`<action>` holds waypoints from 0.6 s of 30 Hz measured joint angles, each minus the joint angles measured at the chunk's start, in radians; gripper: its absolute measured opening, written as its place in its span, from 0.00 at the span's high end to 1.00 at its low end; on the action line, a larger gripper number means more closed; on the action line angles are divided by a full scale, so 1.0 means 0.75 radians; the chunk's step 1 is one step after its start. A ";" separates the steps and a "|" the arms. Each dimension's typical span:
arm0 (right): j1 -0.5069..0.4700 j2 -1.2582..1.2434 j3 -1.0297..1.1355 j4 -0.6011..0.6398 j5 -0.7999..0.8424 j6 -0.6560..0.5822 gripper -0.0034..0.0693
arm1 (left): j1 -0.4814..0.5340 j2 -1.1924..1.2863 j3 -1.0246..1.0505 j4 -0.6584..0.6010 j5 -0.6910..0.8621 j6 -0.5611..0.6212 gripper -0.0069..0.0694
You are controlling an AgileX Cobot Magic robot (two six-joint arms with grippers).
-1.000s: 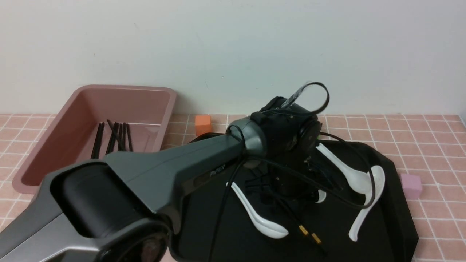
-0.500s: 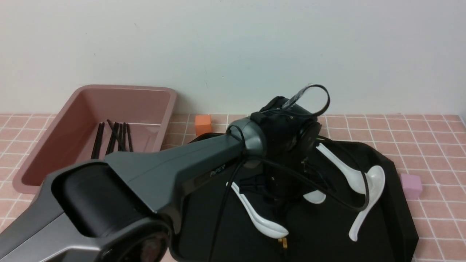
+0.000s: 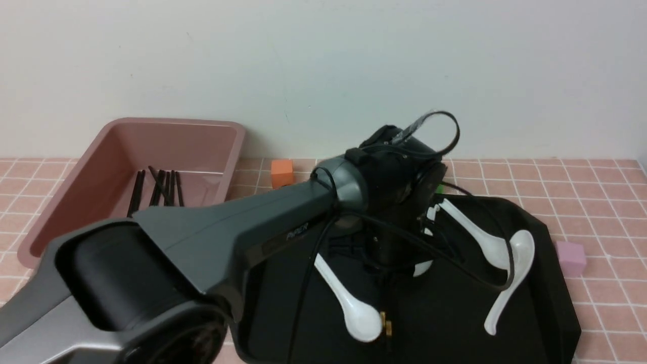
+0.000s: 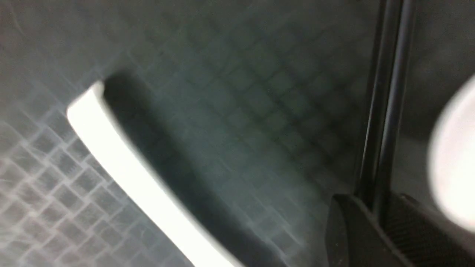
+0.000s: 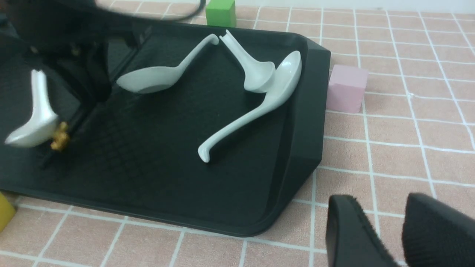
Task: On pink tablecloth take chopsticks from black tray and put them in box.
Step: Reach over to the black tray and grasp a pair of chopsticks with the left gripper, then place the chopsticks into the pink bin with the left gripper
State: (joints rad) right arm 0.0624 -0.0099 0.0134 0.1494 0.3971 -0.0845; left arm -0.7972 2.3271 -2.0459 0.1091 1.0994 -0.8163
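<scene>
My left gripper [image 4: 376, 203] is shut on the pair of black chopsticks [image 4: 386, 96] over the black tray [image 3: 546, 298]. In the front view my left wrist hides the jaws, and only the chopsticks' gold-banded ends [image 3: 385, 323] show, beside a white spoon [image 3: 354, 308]. The gold ends also show in the right wrist view [image 5: 59, 135]. The dusty-pink box [image 3: 60, 202] stands at the far left on the pink tablecloth [image 3: 596, 202] and holds several black chopsticks [image 3: 162, 189]. My right gripper [image 5: 382, 226] is open and empty over the cloth, beside the tray's corner [image 5: 289, 200].
More white spoons [image 3: 485, 242] [image 3: 510, 283] lie on the tray's right side. An orange cube [image 3: 281, 173] sits behind the tray, a pink cube [image 3: 571, 258] to its right, and a green cube [image 5: 220, 11] and a yellow cube [image 5: 4, 215] by its edges.
My left wrist has risen slightly. The held chopsticks' gold ends have swung left across the tray, and the near spoon has turned and shifted with them.
</scene>
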 joint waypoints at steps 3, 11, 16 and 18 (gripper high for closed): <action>0.000 0.000 0.000 0.000 0.000 0.000 0.62 | -0.029 -0.059 0.000 0.017 0.002 0.049 0.77; 0.000 0.000 0.000 0.000 0.000 0.000 0.62 | -0.045 -0.223 0.001 0.074 0.115 0.200 0.77; 0.000 0.000 0.000 0.000 0.000 0.000 0.62 | 0.085 -0.327 0.001 0.078 0.175 0.359 0.77; 0.000 0.000 0.000 0.000 0.000 0.000 0.62 | 0.165 -0.361 0.001 0.078 0.181 0.405 0.77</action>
State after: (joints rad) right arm 0.0624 -0.0099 0.0134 0.1494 0.3971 -0.0845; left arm -0.6736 2.0565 -2.0451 0.1680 1.2351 -0.5122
